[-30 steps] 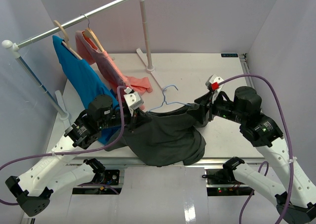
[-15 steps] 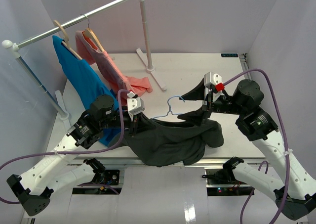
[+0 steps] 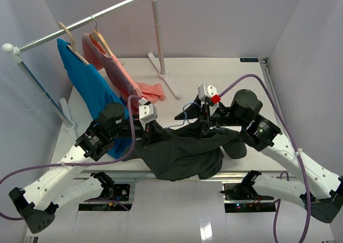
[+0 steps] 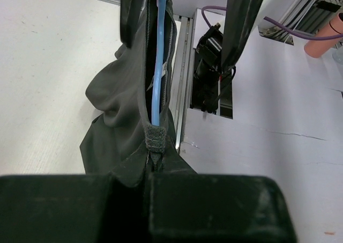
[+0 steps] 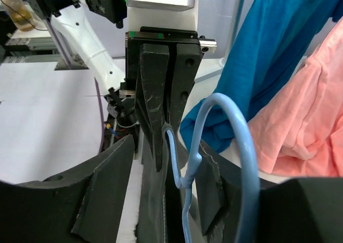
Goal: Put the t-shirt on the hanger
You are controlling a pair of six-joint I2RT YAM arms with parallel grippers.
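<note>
The dark grey t-shirt (image 3: pixel 182 154) lies bunched at the table's front edge, with the light-blue wire hanger (image 3: pixel 187 108) inside it. The hook, neck and part of the arm toward my left gripper stick out. My left gripper (image 3: pixel 147 131) is shut on the shirt's shoulder and the hanger's end; in the left wrist view the wire (image 4: pixel 156 66) runs away from my closed gripper (image 4: pixel 153 165) through the cloth (image 4: pixel 118 119). My right gripper (image 3: pixel 206 126) is open. In the right wrist view it (image 5: pixel 169 165) straddles the collar and the hanger neck (image 5: pixel 185 189), and the hook (image 5: pixel 238 130) curves up beside it.
A rail (image 3: pixel 86 22) at the back left holds a bright blue garment (image 3: pixel 88 85) and a salmon-pink garment (image 3: pixel 120 74) on wooden hangers. Its white post and foot (image 3: pixel 159 50) stand behind the hanger hook. The shirt overhangs the table's front edge (image 3: pixel 241 173).
My right arm has swung left from the shirt's right side to the hanger's neck. My left gripper has kept its hold and barely moved.
</note>
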